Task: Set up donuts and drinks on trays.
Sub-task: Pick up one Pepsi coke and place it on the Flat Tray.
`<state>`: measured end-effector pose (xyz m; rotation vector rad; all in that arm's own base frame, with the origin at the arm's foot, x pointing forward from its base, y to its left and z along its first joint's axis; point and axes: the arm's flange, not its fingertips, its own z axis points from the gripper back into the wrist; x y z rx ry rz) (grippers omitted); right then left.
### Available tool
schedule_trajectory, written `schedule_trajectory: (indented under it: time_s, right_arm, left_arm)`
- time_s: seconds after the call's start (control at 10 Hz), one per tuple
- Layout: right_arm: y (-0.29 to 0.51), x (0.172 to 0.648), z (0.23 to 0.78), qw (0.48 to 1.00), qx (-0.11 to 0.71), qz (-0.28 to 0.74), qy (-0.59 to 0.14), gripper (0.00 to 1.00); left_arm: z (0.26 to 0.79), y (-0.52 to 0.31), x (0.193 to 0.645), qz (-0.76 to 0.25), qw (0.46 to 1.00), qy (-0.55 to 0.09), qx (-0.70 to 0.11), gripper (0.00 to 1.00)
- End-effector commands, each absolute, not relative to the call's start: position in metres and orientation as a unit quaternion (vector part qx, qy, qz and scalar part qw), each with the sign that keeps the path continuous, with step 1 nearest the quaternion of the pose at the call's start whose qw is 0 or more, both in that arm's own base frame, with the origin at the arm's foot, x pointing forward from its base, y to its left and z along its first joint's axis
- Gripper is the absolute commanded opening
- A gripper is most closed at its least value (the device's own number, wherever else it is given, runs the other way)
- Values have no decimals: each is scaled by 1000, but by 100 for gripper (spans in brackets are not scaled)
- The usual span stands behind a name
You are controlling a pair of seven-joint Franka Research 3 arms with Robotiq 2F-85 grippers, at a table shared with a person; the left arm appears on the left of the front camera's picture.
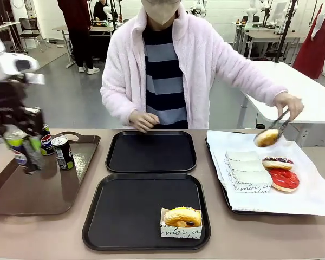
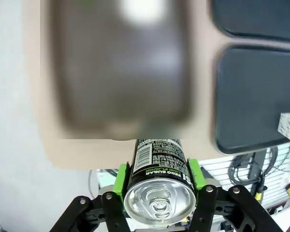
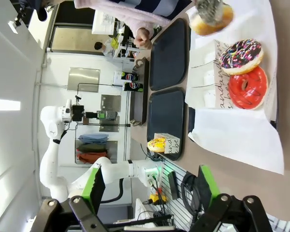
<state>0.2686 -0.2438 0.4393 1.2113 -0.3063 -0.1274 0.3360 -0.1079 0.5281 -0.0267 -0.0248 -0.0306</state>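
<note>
My left gripper [image 2: 157,166] is closed on a slim black soda can with a silver top [image 2: 159,199], with the green pads [image 2: 122,178] pressed to either side of it. In the front view I hold it at the far left of the frame, raised over the brown handled plastic tray [image 1: 21,189]. Two other black soda cans [image 1: 62,153] stand upright at that tray's far end, side by side, just right of my grip.

The near black square plastic tray [image 1: 130,216] lies at the lower centre of the frame, and the far black square plastic tray [image 1: 151,151] sits just behind it. In the near tray's lower right corner rests a yellow-glazed ring donut [image 1: 182,215] in a white paper sleeve with black script.

My right gripper [image 3: 152,186] stands wide with nothing between its fingers, low in its wrist view.

At the right of the front view, a white-paper-lined tray [image 1: 309,200] carries a chocolate-glazed sprinkled donut [image 1: 277,162], a red-glazed donut [image 1: 283,180] and a row of empty white paper sleeves [image 1: 246,170]. Above its far edge, the person's hand [image 1: 290,104] holds metal tongs [image 1: 280,123] gripping a pale glazed donut [image 1: 267,137]. Their other hand [image 1: 143,120] rests at the far tray's far rim.
</note>
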Motion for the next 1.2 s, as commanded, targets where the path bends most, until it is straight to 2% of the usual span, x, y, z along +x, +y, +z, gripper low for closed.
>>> schedule_trajectory:
  time_s: [0.0, 0.5, 1.1]
  right_arm:
    - [-245, 268, 439, 805, 572, -58, -147, 100]
    - [-245, 268, 439, 805, 572, -58, -147, 100]
    - [-245, 268, 439, 805, 572, -58, -147, 100]
  left_arm:
    - [514, -170, 344, -28, 999, -15, 2, 58]
    - [454, -285, 354, -108, 994, -6, 3, 58]
    - [385, -310, 365, -158, 987, -25, 8, 58]
